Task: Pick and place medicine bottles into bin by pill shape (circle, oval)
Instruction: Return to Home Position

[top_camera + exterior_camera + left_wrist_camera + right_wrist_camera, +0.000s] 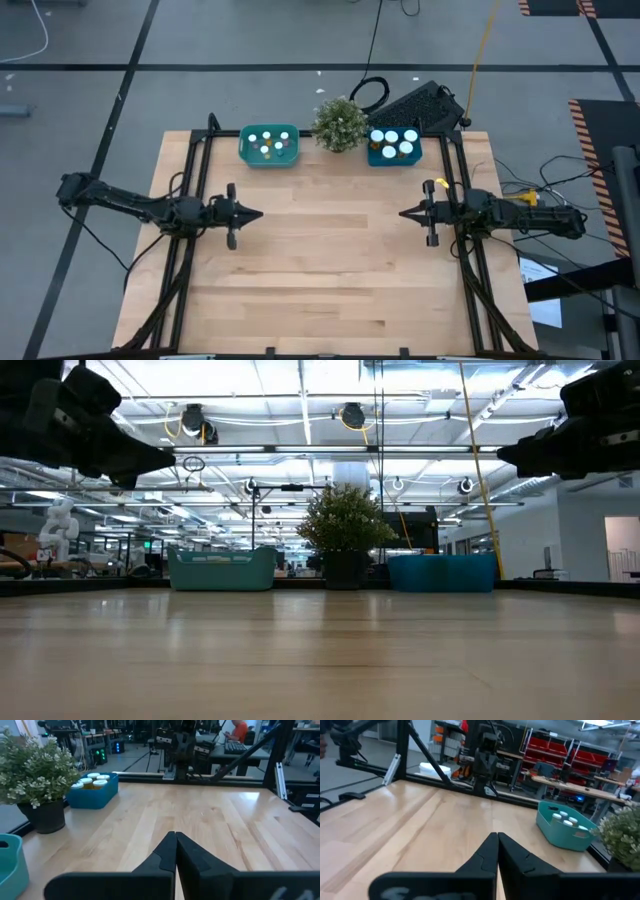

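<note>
**Both arms idle, all visible bottles binned**

Left gripper [258, 213]: fingers pressed together, nothing between them, hovering over bare wood at the left side of the table [330, 280]. Its wrist view confirms the two fingers meet at the tip.

Right gripper [403, 213]: same condition, closed and empty, at the right side of the table, pointing inward toward the left one. The two are well apart, facing each other across open tabletop.

Outward to the far edge: the teal bin [269, 146] sits left of the potted plant [340, 123], the blue bin [393, 146] right of it. The medicine bottles [395, 142] show as white caps inside both bins. No bottle is visible loose on the wood in any view.

Judgement: sorting looks finished or nearly so.

Risks from here:
- Pill shape cannot be read from these views, so a misplaced bottle would go unnoticed.
- Any reach toward a bin passes near the plant; a wide sweep could knock it.
- Grasping inside a crowded bin could topple neighbouring bottles.
</note>
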Controlling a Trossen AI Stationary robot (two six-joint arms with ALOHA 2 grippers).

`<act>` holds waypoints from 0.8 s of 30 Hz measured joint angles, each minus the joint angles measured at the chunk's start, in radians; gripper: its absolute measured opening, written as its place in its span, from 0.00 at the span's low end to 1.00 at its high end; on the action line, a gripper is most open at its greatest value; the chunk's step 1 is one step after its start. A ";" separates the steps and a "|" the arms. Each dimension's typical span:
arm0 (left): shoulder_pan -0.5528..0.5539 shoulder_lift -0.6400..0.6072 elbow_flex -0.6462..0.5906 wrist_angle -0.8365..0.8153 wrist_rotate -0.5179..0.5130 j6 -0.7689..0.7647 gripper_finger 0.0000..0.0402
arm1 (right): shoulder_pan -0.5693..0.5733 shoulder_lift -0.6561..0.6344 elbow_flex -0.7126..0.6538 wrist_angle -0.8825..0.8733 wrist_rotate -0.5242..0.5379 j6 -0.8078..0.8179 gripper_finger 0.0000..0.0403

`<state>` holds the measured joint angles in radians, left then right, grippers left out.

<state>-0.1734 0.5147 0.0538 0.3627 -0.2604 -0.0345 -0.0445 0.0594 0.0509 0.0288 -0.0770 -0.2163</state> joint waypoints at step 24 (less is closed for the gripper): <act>0.000 -0.169 -0.009 -0.173 -0.010 0.013 0.01 | 0.001 -0.056 -0.001 0.009 -0.015 0.103 0.00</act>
<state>-0.1734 0.3462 0.0448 0.1900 -0.2703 -0.0216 -0.0437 0.0036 0.0502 0.0378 -0.0916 -0.1136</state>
